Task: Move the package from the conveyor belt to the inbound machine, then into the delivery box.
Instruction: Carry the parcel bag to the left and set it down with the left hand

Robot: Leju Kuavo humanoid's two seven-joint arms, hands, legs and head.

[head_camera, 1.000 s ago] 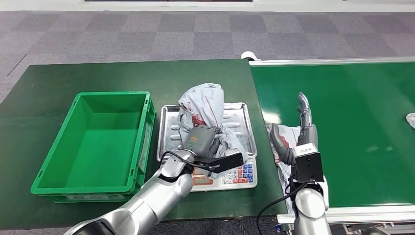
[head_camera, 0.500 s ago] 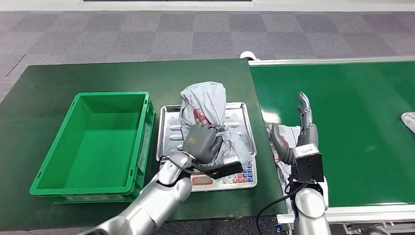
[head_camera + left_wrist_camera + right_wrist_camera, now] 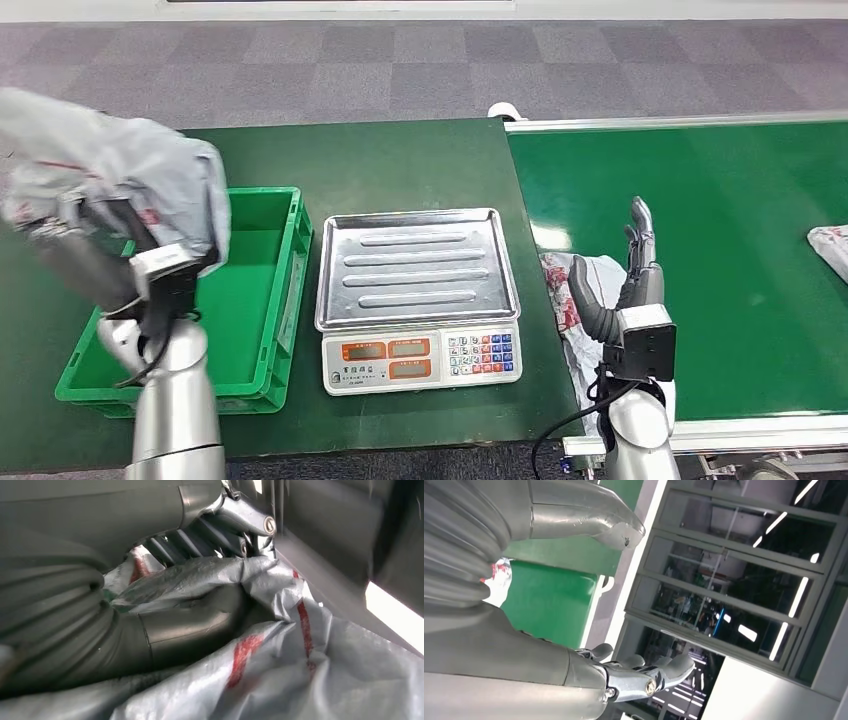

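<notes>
The package (image 3: 120,175) is crinkled grey plastic film with a slight sheen and red print. The scale's tray (image 3: 417,265) is glossy ribbed sheet metal over a matt pale plastic body, and the crate (image 3: 285,290) is smooth green moulded plastic. The conveyor belt (image 3: 740,230) looks smooth and slightly shiny, the tabletop (image 3: 400,160) matt dark green.

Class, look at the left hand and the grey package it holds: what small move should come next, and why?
Probably lower and release. The left hand grips the grey package raised above the green box's left part, and the scale tray is already bare, so weighing looks done.
</notes>
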